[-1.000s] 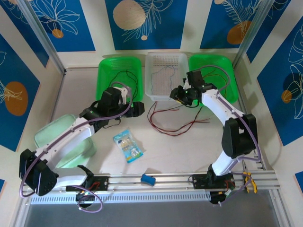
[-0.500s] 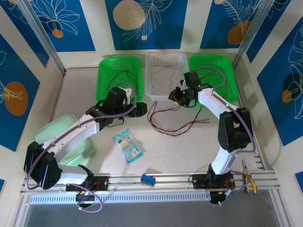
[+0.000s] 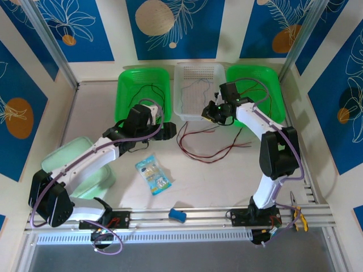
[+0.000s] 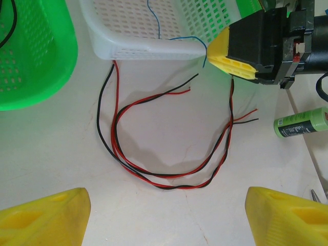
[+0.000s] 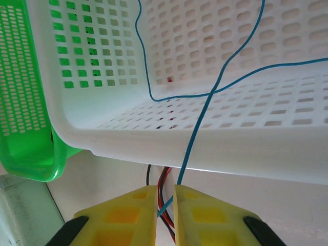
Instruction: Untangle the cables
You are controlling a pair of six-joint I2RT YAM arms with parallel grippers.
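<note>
A thin blue cable (image 5: 205,110) loops inside the white basket (image 5: 256,148), crosses its front rim and drops between my right gripper's (image 5: 165,190) yellow fingers. Those fingers have closed to a narrow slit with the blue cable in it. From above, the right gripper (image 3: 211,113) is at the white basket's (image 3: 181,116) front right corner. Red and black cables (image 4: 169,177) lie twisted together in a long U on the table (image 3: 210,157), one end tucked under the basket. My left gripper (image 4: 164,197) hovers open over the table just short of them, holding nothing.
Green baskets (image 3: 126,90) (image 3: 272,76) flank the white one, each with dark cables inside. A snack packet (image 3: 153,174) lies mid-table, a pale green lid (image 3: 68,156) under the left arm, and a blue block (image 3: 177,215) on the front rail. A green tube (image 4: 302,122) lies right of the cables.
The right gripper's jaws have narrowed around the blue cable and it has edged closer to the basket. The left arm shifted slightly early on, then stayed still.
</note>
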